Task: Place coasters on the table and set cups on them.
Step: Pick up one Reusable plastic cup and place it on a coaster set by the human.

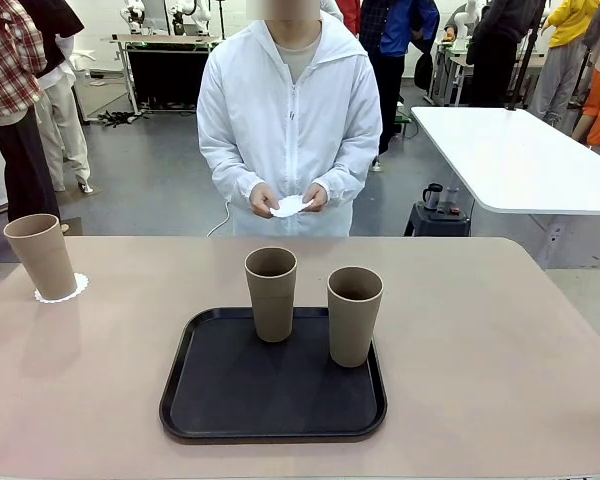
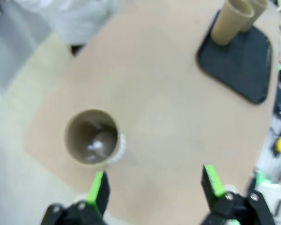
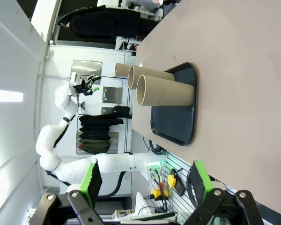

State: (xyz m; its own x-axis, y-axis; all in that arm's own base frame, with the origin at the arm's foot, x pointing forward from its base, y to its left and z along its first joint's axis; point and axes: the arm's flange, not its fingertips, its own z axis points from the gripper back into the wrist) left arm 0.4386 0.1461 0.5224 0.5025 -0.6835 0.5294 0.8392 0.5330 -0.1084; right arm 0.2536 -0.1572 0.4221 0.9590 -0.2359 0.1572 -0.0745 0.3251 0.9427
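Observation:
One tan cup point(image 1: 40, 257) stands on a white lacy coaster point(image 1: 62, 290) at the table's point(image 1: 500, 350) far left. Two more cups point(image 1: 271, 293) point(image 1: 354, 315) stand upright on the black tray point(image 1: 273, 400). The person across the table holds another coaster point(image 1: 290, 206) in both hands. In the left wrist view my left gripper point(image 2: 155, 185) hangs open above the table, just beside the cup point(image 2: 92, 137), whose coaster point(image 2: 122, 145) peeks out at its base. My right gripper point(image 3: 146, 180) is open and holds nothing, well back from the tray point(image 3: 178, 112) and its cups point(image 3: 166, 93).
A white rectangular table point(image 1: 520, 160) stands behind on the right, with people farther back. Bare tabletop lies to the left and right of the tray. My left arm's gripper point(image 3: 86, 86) shows far off in the right wrist view, above the third cup point(image 3: 124, 69).

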